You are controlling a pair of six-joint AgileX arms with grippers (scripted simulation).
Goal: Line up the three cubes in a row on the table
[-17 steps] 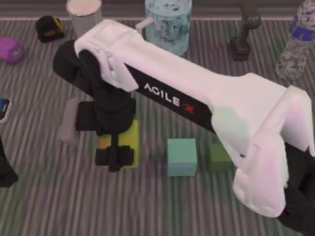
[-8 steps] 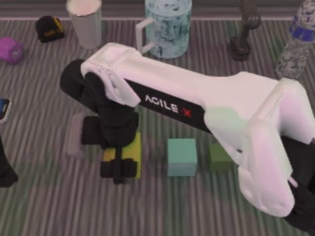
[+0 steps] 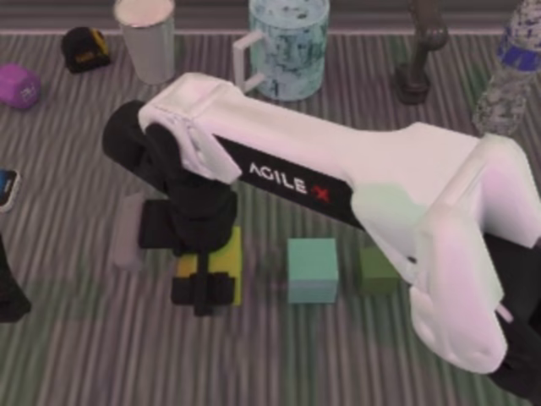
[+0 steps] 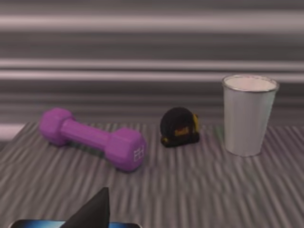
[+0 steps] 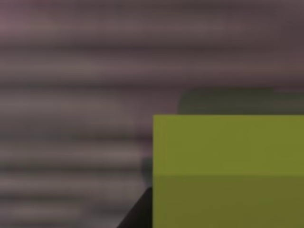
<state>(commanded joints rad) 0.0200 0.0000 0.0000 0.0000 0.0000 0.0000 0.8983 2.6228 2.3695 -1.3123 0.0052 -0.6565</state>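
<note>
Striped table (image 3: 84, 355): right gripper (image 3: 203, 292) covers yellow cube (image 3: 232, 262).

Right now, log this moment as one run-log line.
right gripper: over yellow cube, grip unclear | mint cube, olive cube: in row on table | left arm: parked left edge

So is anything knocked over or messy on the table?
Nothing stands out. The yellow cube, mint-teal cube and olive-green cube sit flat in a row, with the right gripper over the yellow one. The cup stands upright.
</note>
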